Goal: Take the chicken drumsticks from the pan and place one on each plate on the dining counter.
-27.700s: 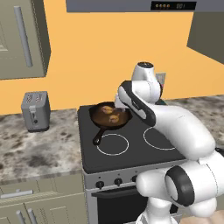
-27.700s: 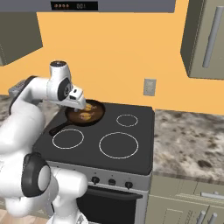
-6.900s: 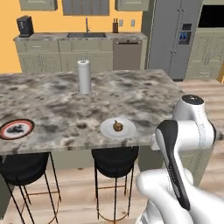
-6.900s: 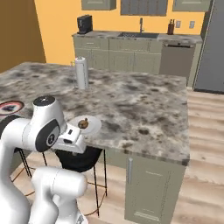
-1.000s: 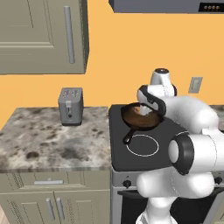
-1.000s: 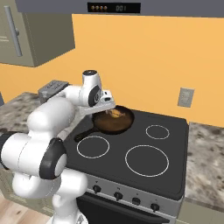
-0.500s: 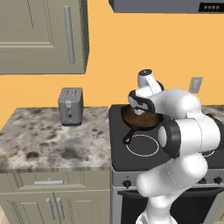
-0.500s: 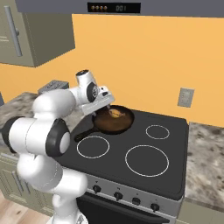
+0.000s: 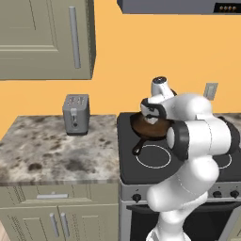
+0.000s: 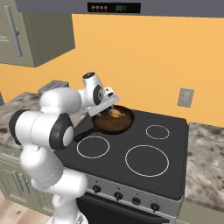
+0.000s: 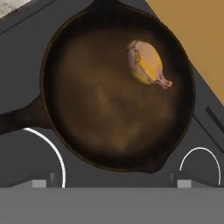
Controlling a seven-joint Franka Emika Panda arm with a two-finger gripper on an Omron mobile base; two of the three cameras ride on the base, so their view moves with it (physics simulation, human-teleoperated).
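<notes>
Drumstick (image 11: pixel 146 62), the one piece in the pan (image 11: pixel 116 87), lies toward the far rim with its tapered end pointing away from the handle. The gripper (image 10: pixel 110 102) hangs just above the pan, and its two fingertips (image 11: pixel 39 183) show only as grey stubs well apart at the bottom of the hand view, so the jaws stand spread with nothing between them. Half a second ago the hand sat in nearly the same spot over the pan, elbow folded close to the shoulder. From the left base view the arm covers only the back and right part of the skillet, leaving the handle and much of the inside in view. The pan sits on the rear left burner of the black stove (image 10: pixel 144 153), a toaster (image 9: pixel 76 114) standing on the marble counter (image 9: pixel 52 150) beside it.
</notes>
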